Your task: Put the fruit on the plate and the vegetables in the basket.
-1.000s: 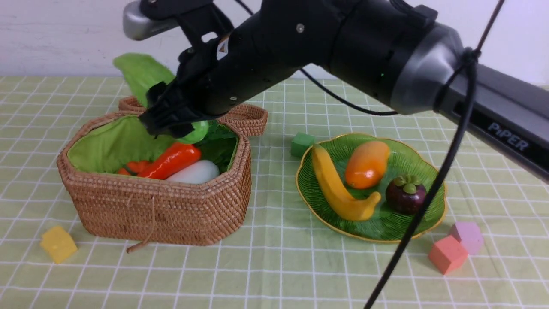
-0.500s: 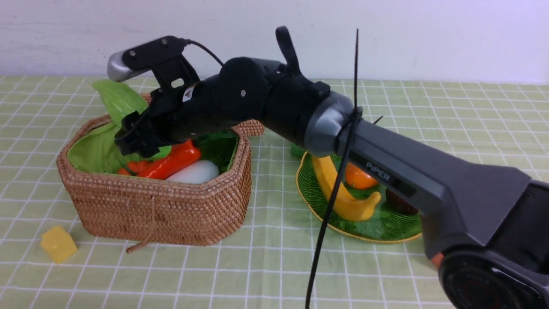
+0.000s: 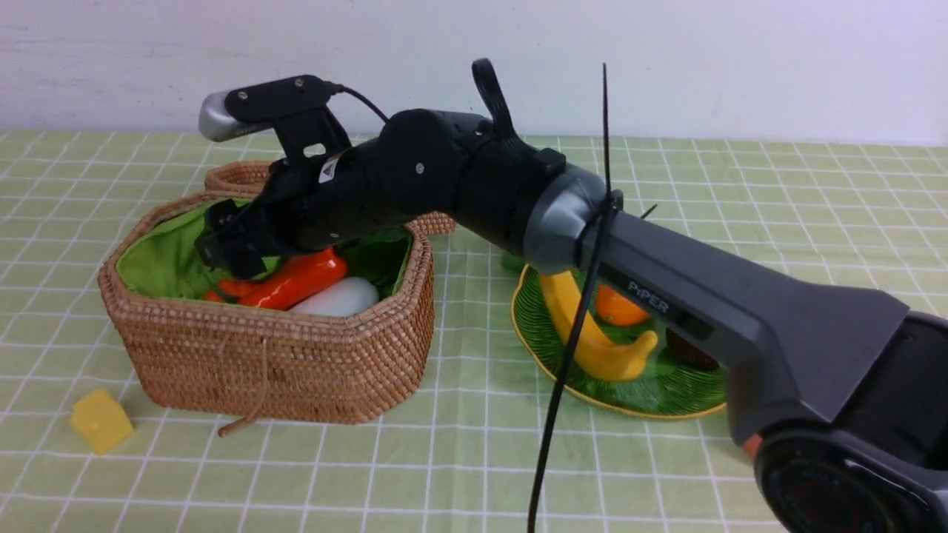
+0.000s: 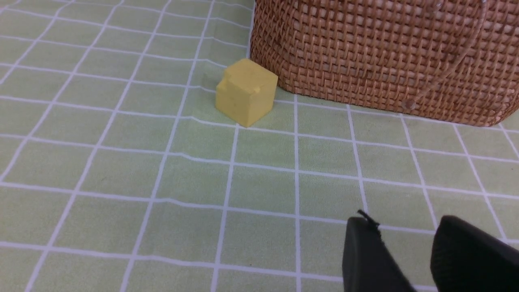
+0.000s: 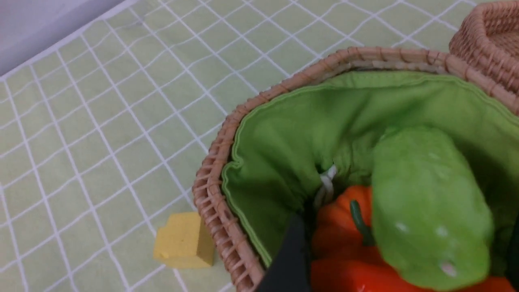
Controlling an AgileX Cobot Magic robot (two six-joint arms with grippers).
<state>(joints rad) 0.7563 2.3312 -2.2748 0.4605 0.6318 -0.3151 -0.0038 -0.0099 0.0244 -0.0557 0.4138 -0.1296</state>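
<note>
Vegetables sit inside the large brown woven wicker basket (image 3: 281, 355) with its bright green cloth lining: the glossy red-orange carrot-like piece (image 3: 296, 279) lies alongside the white radish (image 3: 339, 297), and the toy orange pumpkin (image 5: 338, 227) shows deep in the lining in the right wrist view. Light green ridged gourd (image 5: 425, 211) lies over the pumpkin, between the jaws of the right gripper (image 3: 229, 248). Those jaws stand wide; one dark finger (image 5: 290, 259) is apart from the gourd, the other is at the frame edge, so contact on that side cannot be judged. Right gripper is low over the basket's far-left interior. The basket's woven lid (image 3: 237, 178) lies open behind.

Fruit is on the wide green ribbed glass plate (image 3: 666, 392) with gold rim, right of the basket: long curved yellow banana (image 3: 592, 333), orange-yellow mango (image 3: 618, 305), both partly hidden by the right arm. The mangosteen is barely visible behind the arm.

Left gripper (image 4: 405, 251) is low over the checked green cloth (image 4: 121, 162), jaws narrowly parted, nothing between them. A small yellow cube (image 4: 245, 91) rests just beside the basket wall.
</note>
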